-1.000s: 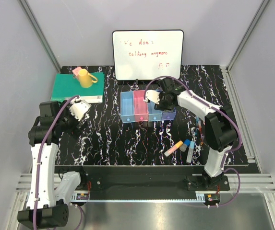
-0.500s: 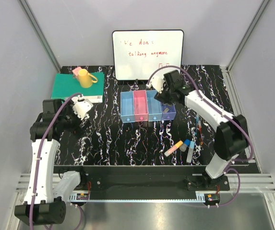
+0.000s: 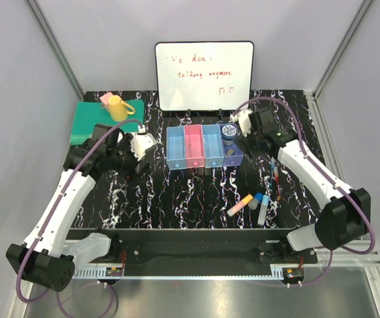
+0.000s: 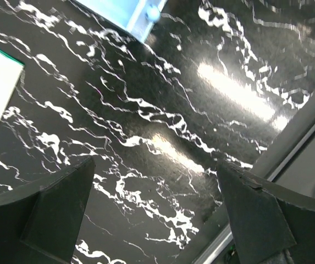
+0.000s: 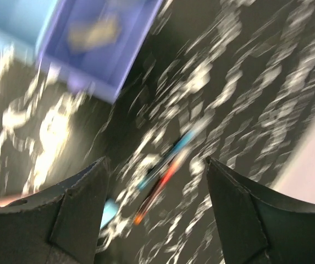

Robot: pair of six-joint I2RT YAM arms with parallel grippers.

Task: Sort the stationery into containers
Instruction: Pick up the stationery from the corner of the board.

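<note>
The right gripper [image 3: 244,130] is hanging open and empty beside the purple bin [image 3: 233,153], where the patterned roll [image 3: 228,132] is sitting. The left gripper [image 3: 142,154], spread wide, is holding nothing. Markers [image 3: 251,202] and pens [image 3: 275,177] are waiting near the table [image 3: 143,199]'s right edge.

Glossy black marble-patterned tabletop [image 4: 162,132] throws back light glare; the bins [image 3: 204,147] are translucent, smooth coloured plastic.

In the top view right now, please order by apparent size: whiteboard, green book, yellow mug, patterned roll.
1. whiteboard
2. green book, partly hidden by the left arm
3. yellow mug
4. patterned roll, smallest
</note>
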